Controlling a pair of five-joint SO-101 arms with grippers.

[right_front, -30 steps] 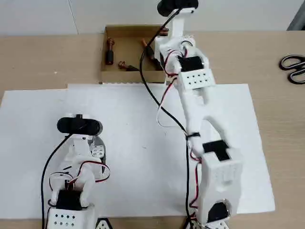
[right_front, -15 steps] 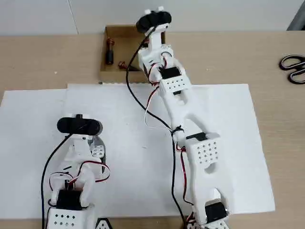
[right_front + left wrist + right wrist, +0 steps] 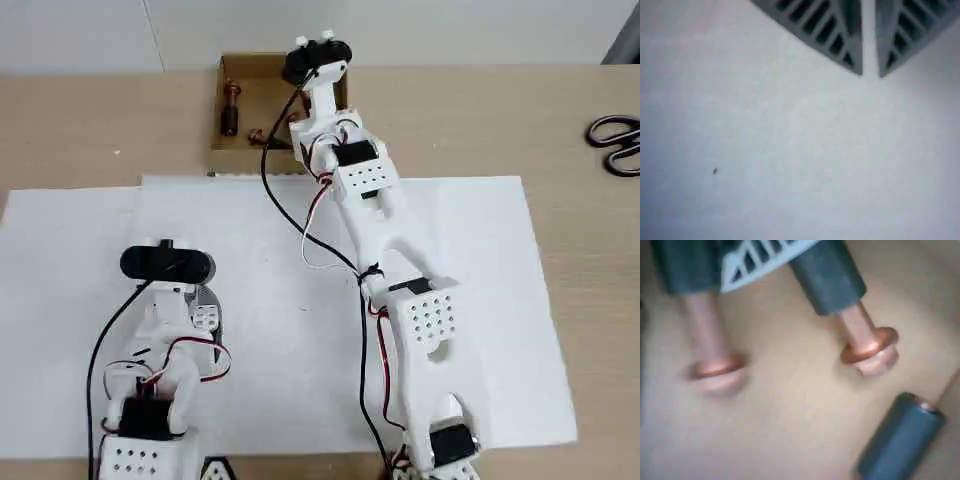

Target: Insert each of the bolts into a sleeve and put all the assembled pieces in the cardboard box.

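L gripper (image 3: pixel 870 70) low over white paper (image 3: pixel 270 260), close to own base. Fingers nearly pressed together, thin slit only, nothing btw them. R arm (image 3: pixel 400 250) stretched across paper to cardboard box (image 3: pixel 250 160). R gripper (image 3: pixel 755 262) inside box, just above floor; grip state cannot tell. Sleeved bolt (image 3: pixel 855 315) and second sleeved bolt (image 3: pixel 710 350) just beside it, copper heads out. Third sleeve (image 3: pixel 900 442) lies near. High view: assembled piece (image 3: pixel 230 108) at box left wall. Scissors (image 3: pixel 615 143) far right on table.
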